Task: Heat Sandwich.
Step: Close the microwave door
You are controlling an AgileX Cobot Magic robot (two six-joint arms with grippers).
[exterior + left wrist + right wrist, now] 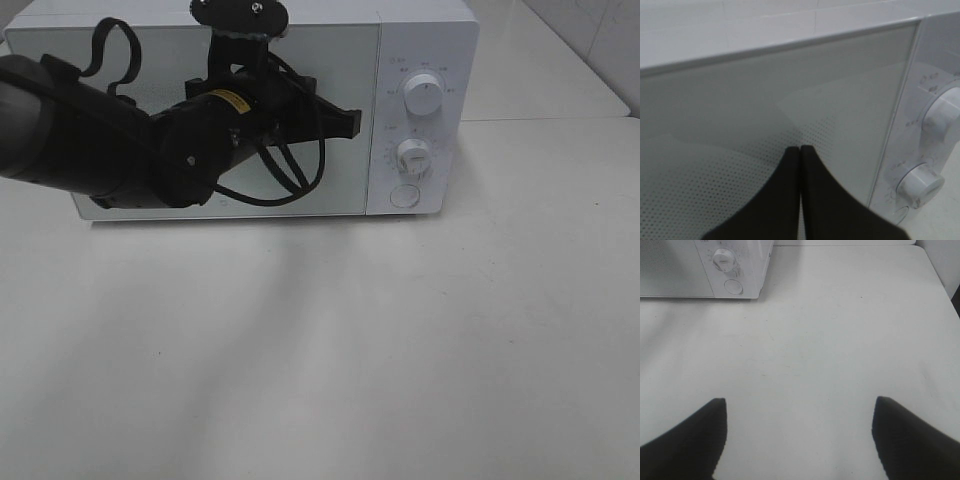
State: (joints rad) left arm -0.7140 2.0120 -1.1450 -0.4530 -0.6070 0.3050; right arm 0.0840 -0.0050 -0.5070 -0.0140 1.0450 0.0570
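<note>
The sandwich is out of view in every frame. A white microwave (420,40) stands at the back of the table with its door (345,180) closed. My left gripper (354,122) is shut and empty, with its black fingers pressed together. It hovers in front of the door's right part, near the control panel. In the left wrist view the left gripper (800,149) points at the dotted door glass (730,115). My right gripper (800,401) stands open over bare table, some way from the microwave (740,270), with nothing between its fingers.
The microwave's panel carries two knobs, an upper one (422,97) and a lower one (412,155), with a round button (403,195) under them. The white table (330,360) spreads in front. A second table top (560,60) lies behind on the right.
</note>
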